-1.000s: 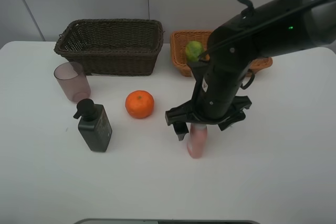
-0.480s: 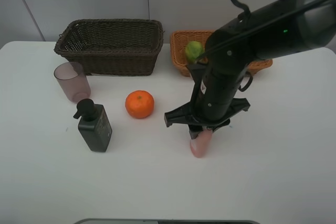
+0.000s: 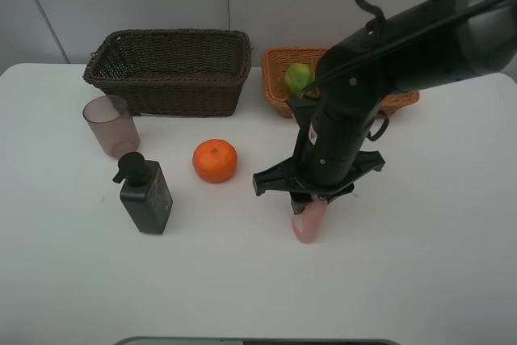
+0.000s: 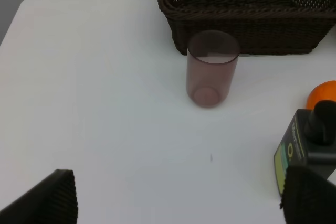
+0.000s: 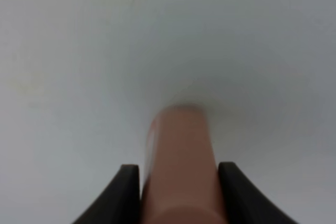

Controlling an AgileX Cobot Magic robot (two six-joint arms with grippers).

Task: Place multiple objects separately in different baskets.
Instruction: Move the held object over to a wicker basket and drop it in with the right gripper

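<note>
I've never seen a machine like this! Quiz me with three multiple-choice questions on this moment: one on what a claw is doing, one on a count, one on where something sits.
1. What is the right gripper doing?
A. shut on the pink bottle
B. open, holding nothing
C. shut on nothing

2. How many things sit on the bare table?
A. two
B. four
C. seven

3. Where is the green-yellow fruit?
A. on the table
B. in the right gripper
C. in the orange-tan basket

Answers:
1 A: the wrist view shows a finger pressed against each side of the pink bottle.
2 B: the orange, the mauve cup, the black pump bottle and the pink bottle.
3 C: the fruit lies inside that basket's wicker rim.
</note>
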